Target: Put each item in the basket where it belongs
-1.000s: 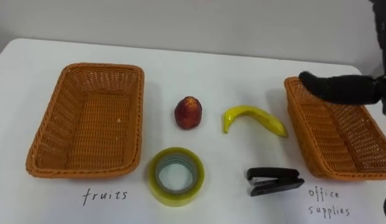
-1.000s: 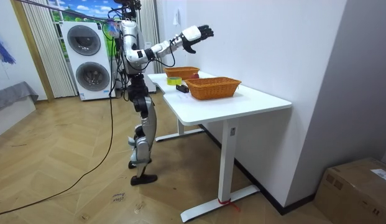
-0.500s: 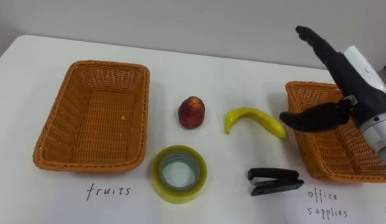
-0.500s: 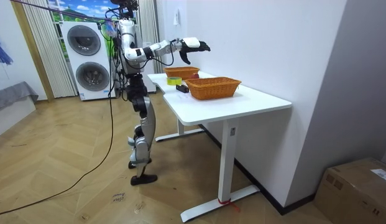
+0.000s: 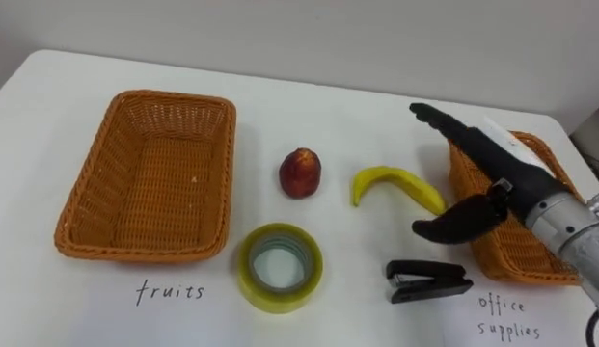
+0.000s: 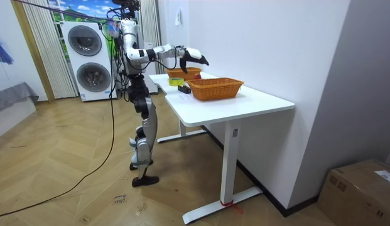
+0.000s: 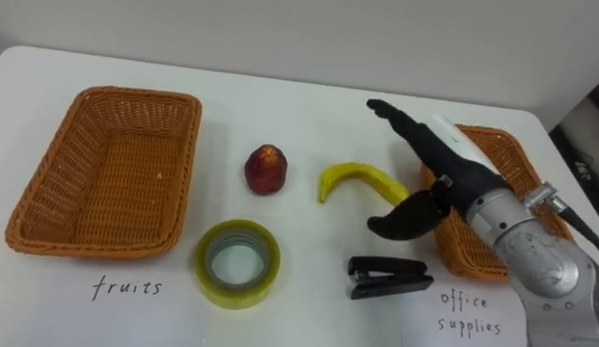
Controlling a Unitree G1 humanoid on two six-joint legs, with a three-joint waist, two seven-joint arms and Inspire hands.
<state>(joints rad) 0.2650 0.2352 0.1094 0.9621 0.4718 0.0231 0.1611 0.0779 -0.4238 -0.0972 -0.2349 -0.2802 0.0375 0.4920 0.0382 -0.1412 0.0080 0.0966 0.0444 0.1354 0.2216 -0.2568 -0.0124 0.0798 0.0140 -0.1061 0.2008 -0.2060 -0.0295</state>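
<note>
The sorting is at its opening reach, with all 4 items lying loose on the table. The right hand hangs above the table with its fingers straight and thumb spread wide, holding nothing. The banana lies just to the hand's left, its near end between the fingers and the thumb tip. The stapler sits just below the thumb, on the robot's side. The office supplies basket lies under the wrist and to its right. The red fruit and the tape roll are farther left of the hand, and the fruits basket is well apart beyond them, with nothing in it.

The target is probably the banana, though it could be the stapler. The next move calls for lowering the open hand over 1 of them and closing round it.

Compared with 0.5 s ago, the hand has dropped and swung left off the office basket's rim toward the banana; nothing on the table has moved.
</note>
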